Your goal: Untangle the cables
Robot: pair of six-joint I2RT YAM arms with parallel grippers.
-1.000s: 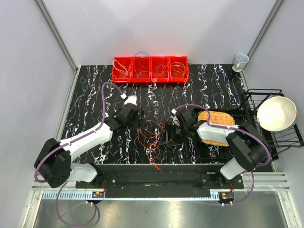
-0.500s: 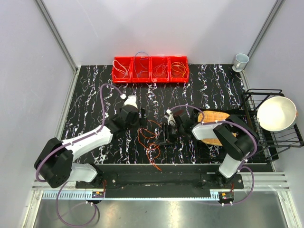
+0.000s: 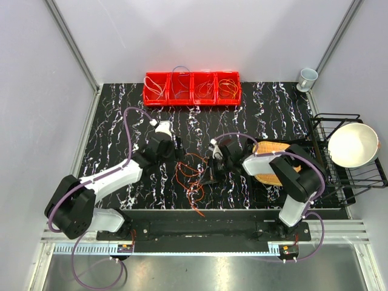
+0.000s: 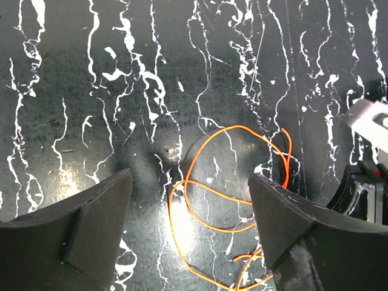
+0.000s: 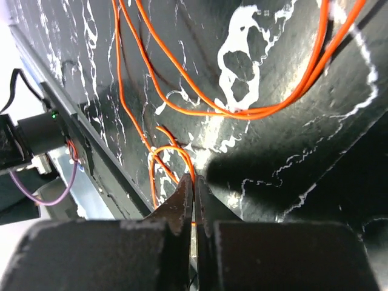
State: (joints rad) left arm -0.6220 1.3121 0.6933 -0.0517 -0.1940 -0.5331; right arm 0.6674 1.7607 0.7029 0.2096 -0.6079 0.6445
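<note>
A loose tangle of thin orange and red cables (image 3: pixel 191 176) lies on the black marbled table between the two arms. My left gripper (image 3: pixel 174 150) hovers over the tangle's left side. In the left wrist view it (image 4: pixel 190 182) stands open, with orange loops (image 4: pixel 233 129) on the table between and beyond its fingers, none of them touched. My right gripper (image 3: pixel 211 173) is down at the tangle's right edge. In the right wrist view it (image 5: pixel 195 183) is shut, with an orange cable loop (image 5: pixel 182 159) pinched at the fingertips. More orange strands (image 5: pixel 242 112) run across the table beyond.
A red four-compartment bin (image 3: pixel 192 97) at the back holds sorted coiled cables. A woven orange-yellow object (image 3: pixel 276 151) lies beneath the right arm. A black wire rack (image 3: pixel 327 124) with a white bowl (image 3: pixel 353 144) stands at the right edge, a cup (image 3: pixel 307 77) in the back right corner.
My right gripper has moved left into the tangle and closed on an orange cable. The left gripper has shifted slightly back and left, staying open.
</note>
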